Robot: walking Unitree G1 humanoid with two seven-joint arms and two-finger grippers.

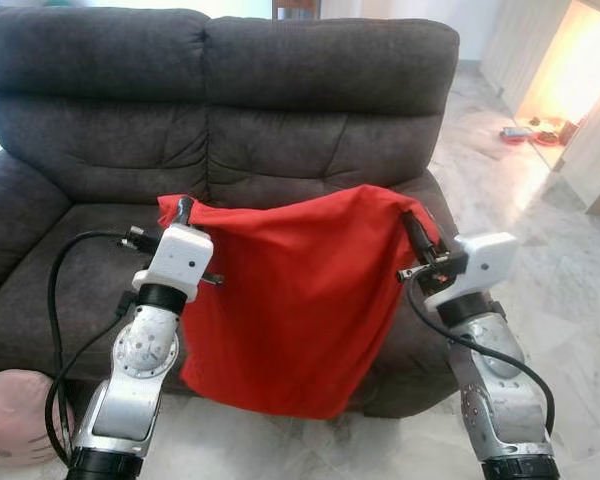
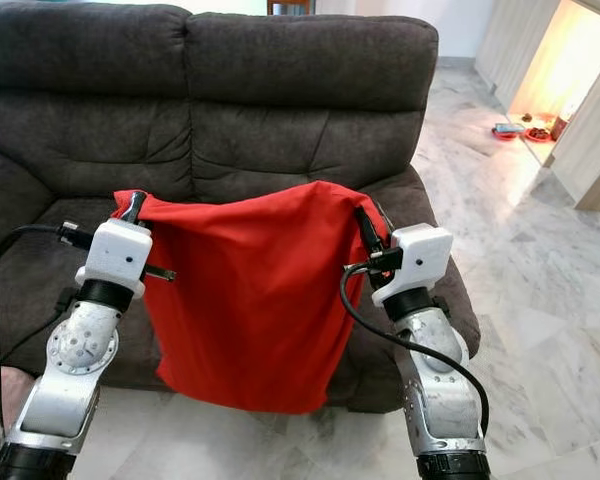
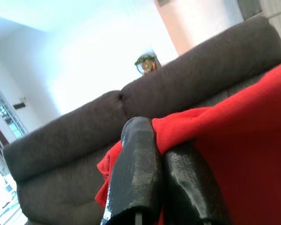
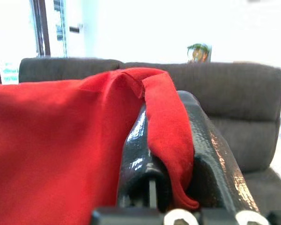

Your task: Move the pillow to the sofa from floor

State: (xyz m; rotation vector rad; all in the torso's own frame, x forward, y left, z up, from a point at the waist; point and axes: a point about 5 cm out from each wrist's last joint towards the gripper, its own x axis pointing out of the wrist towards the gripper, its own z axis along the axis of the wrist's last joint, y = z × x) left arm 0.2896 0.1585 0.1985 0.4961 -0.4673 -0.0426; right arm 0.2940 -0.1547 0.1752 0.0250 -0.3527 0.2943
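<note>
Between your two grippers the red pillow [image 1: 290, 300] hangs like a limp sheet, just in front of the dark sofa [image 1: 220, 110]. Your left gripper [image 1: 184, 212] is pinched shut on one top corner, your right gripper [image 1: 412, 228] clamped on the other.

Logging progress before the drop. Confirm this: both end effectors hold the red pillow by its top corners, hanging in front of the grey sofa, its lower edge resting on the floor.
One detail is wrong: the red pillow does not rest on the floor. The left eye view shows its lower edge hanging clear of the marble floor. The rest stands: the left end effector and right end effector hold its top corners before the grey sofa.
</note>
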